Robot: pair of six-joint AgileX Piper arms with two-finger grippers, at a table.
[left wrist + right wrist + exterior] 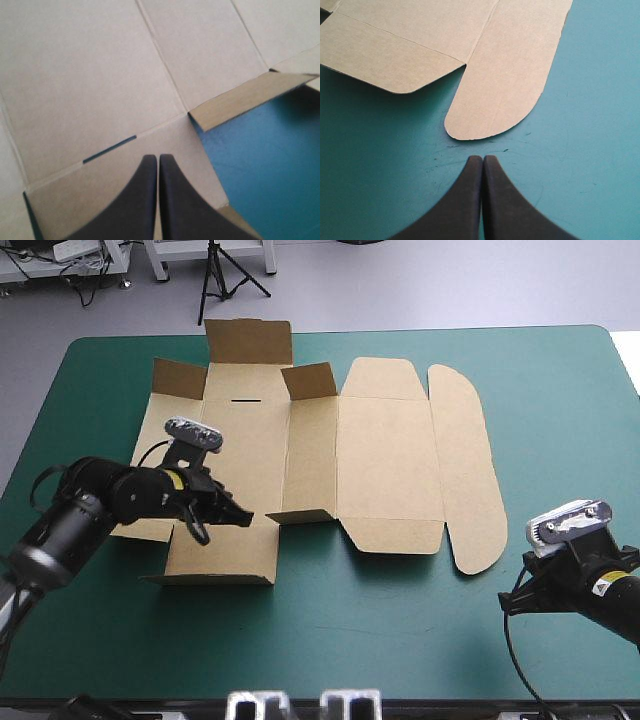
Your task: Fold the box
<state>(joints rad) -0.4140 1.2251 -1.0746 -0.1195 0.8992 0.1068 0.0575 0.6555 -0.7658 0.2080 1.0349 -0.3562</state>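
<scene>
The brown box (pixel 385 455) lies as a cut sheet across the middle of the teal-green table, mostly flat, with small flaps raised at its left part (pixel 309 380). My left gripper (pixel 243 517) is shut and hovers over the sheet's near-left panel (pixel 100 80), its tip next to a narrow slot (pixel 109 149) and a small raised flap (pixel 245 100). My right gripper (pixel 483 159) is shut with nothing in it, over bare cover just short of the rounded end of the long right flap (pixel 505 80). In the high view its fingers show to the left, below the wrist camera.
Bare teal-green cover (pixel 400 630) runs along the near side and between the two arms. The far table edge (pixel 340 332) is close behind the box's raised back flap (pixel 248 340).
</scene>
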